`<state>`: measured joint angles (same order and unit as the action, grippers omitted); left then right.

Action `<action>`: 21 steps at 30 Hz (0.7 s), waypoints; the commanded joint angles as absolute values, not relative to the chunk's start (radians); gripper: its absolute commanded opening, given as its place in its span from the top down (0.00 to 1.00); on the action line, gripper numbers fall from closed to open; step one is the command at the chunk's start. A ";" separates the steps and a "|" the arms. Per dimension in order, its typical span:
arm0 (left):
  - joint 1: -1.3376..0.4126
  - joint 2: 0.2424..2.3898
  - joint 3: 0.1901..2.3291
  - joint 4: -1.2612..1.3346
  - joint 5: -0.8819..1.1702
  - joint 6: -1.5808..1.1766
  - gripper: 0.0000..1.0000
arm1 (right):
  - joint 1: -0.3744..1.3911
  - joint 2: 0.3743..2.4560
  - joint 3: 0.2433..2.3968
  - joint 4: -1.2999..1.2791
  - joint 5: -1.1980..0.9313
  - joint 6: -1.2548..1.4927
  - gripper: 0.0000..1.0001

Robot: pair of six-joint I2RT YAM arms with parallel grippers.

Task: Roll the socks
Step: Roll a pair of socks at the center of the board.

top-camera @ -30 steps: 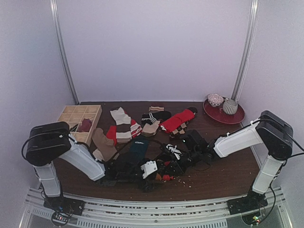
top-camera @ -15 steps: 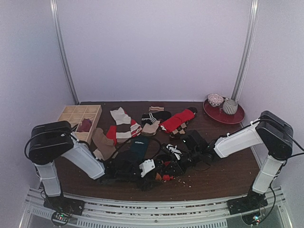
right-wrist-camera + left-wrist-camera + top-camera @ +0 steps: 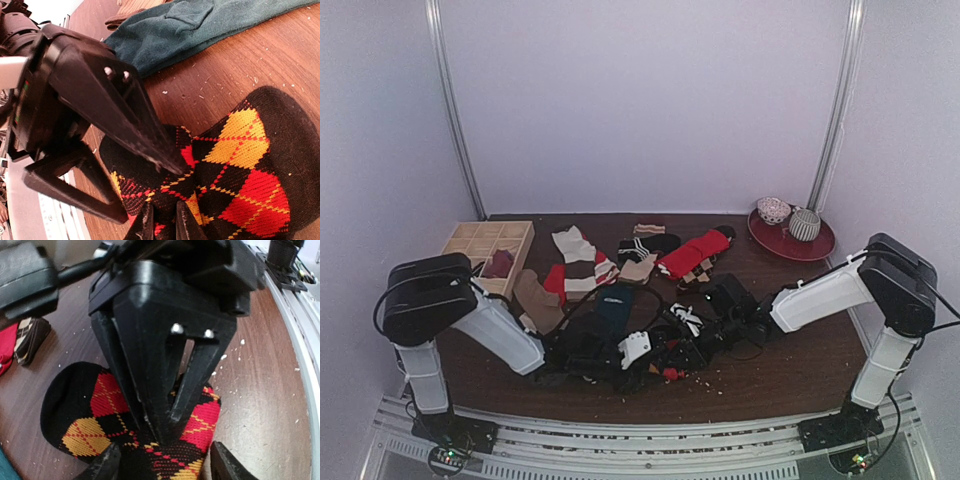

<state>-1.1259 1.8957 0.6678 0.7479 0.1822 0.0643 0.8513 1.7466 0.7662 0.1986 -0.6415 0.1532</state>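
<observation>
Argyle sock [image 3: 95,410], black with red and yellow diamonds, lay bunched on the brown desk [image 3: 260,365] near its front edge, close to a teal sock [image 3: 200,25]. At its left the left claw [image 3: 167,467] stood spread astride the fabric, while the right claw [image 3: 162,222] pinched a fold of it.

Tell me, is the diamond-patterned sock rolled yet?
Not rolled: the argyle sock lies spread on the table, puckered where the right gripper pinches it.
</observation>
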 commanded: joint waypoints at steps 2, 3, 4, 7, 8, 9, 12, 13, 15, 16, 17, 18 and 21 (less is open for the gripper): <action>-1.118 1.952 0.711 0.742 0.239 0.065 0.52 | 0.860 1.831 0.711 0.004 -0.538 0.147 0.85; -1.118 1.959 0.714 0.734 0.240 0.061 0.52 | 0.860 1.832 0.710 0.005 -0.538 0.149 0.85; -1.118 1.965 0.715 0.727 0.245 0.057 0.53 | 0.859 1.832 0.711 0.005 -0.538 0.150 0.85; -1.117 1.977 0.712 0.707 0.261 0.046 0.67 | 0.860 1.836 0.711 0.005 -0.538 0.152 0.85; -1.117 1.981 0.712 0.699 0.263 0.041 0.73 | 0.861 1.836 0.713 0.003 -0.538 0.151 0.85; -1.117 1.984 0.716 0.685 0.261 0.034 0.82 | 0.859 1.836 0.714 0.003 -0.536 0.150 0.85; -1.116 1.995 0.749 0.599 0.213 0.000 1.00 | 0.860 1.823 0.717 0.007 -0.526 0.151 0.79; -1.114 2.003 0.770 0.549 0.187 -0.018 1.00 | 0.860 1.812 0.717 0.010 -0.518 0.148 0.74; -1.108 2.024 0.807 0.434 0.165 -0.059 1.00 | 0.859 1.783 0.715 0.022 -0.490 0.136 0.67; -1.106 2.033 0.814 0.396 0.169 -0.083 1.00 | 0.859 1.760 0.711 0.035 -0.470 0.128 0.64; -1.105 2.038 0.810 0.371 0.181 -0.106 1.00 | 0.860 1.731 0.705 0.056 -0.442 0.119 0.62; -1.104 2.040 0.797 0.362 0.193 -0.144 1.00 | 0.859 1.690 0.690 0.087 -0.413 0.113 0.59; -1.093 2.043 0.743 0.349 0.238 -0.227 1.00 | 0.863 1.535 0.608 0.249 -0.344 0.063 0.51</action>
